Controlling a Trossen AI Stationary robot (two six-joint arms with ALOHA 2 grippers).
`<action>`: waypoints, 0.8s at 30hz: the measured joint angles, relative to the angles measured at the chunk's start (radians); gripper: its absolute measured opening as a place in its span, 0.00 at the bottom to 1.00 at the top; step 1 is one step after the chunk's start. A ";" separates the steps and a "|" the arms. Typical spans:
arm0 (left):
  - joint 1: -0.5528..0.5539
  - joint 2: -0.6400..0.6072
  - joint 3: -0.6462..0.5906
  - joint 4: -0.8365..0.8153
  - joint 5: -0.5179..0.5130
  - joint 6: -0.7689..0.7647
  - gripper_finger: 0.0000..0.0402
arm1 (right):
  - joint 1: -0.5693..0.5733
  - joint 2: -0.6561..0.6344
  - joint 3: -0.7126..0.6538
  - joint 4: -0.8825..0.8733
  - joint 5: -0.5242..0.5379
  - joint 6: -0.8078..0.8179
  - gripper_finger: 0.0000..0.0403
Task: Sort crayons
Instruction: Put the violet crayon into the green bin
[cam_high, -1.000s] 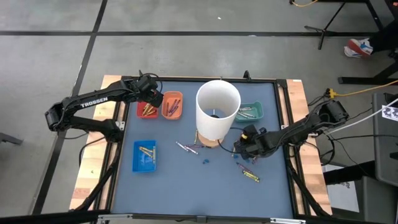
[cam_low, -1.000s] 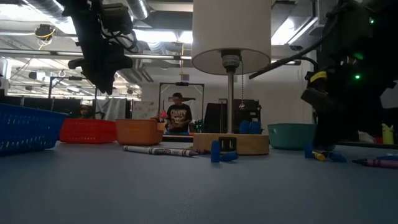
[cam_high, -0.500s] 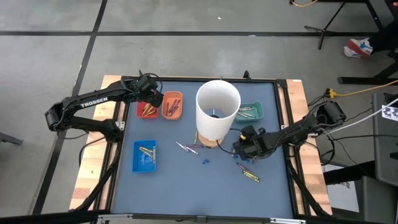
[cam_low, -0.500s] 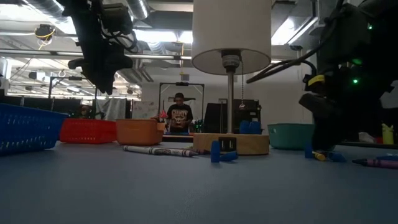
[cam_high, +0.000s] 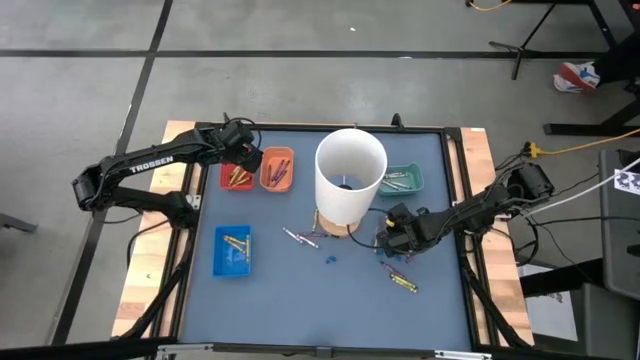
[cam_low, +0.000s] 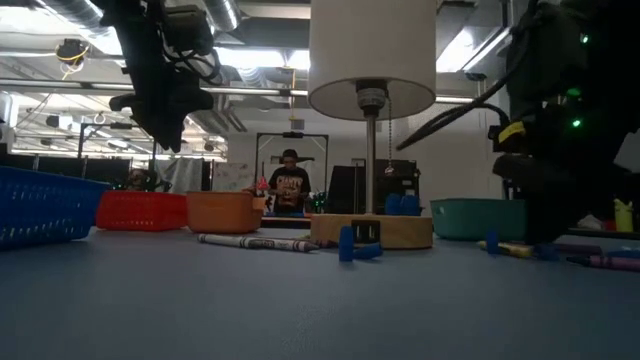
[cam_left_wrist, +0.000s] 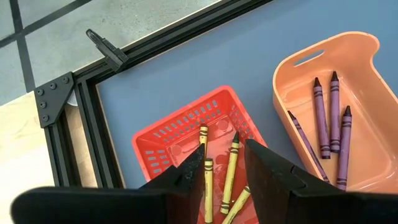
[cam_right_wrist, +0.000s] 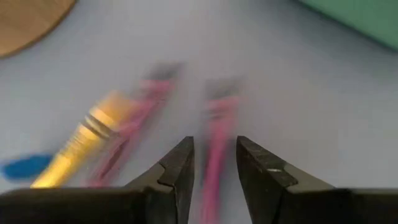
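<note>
**Lining up on a loose purple crayon**

The right gripper (cam_right_wrist: 212, 163) is hanging low over loose crayons (cam_high: 398, 277) on the worktop (cam_high: 290, 300), jaws parted, empty, straddling a purple one. Centre, descend, then close. The left gripper (cam_left_wrist: 224, 165) is waiting open above the red tray (cam_left_wrist: 165, 146).

Blue table (cam_high: 280, 290): four trays (cam_high: 233, 250), lamp base (cam_high: 335, 226), loose crayons (cam_high: 402, 282).

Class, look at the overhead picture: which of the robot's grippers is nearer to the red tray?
Left. The left gripper hangs over the red tray, fingers apart. The right gripper is far across the table, beyond the lamp.
</note>
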 joint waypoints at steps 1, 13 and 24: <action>0.000 0.000 0.000 0.000 0.000 0.000 0.24 | 0.000 -0.001 0.008 -0.022 -0.004 0.001 0.30; -0.002 0.000 0.000 0.001 0.002 0.001 0.24 | 0.000 -0.003 0.015 -0.036 -0.035 -0.029 0.30; -0.002 0.000 0.000 0.002 0.003 0.001 0.24 | -0.001 -0.002 0.015 -0.028 -0.083 -0.075 0.17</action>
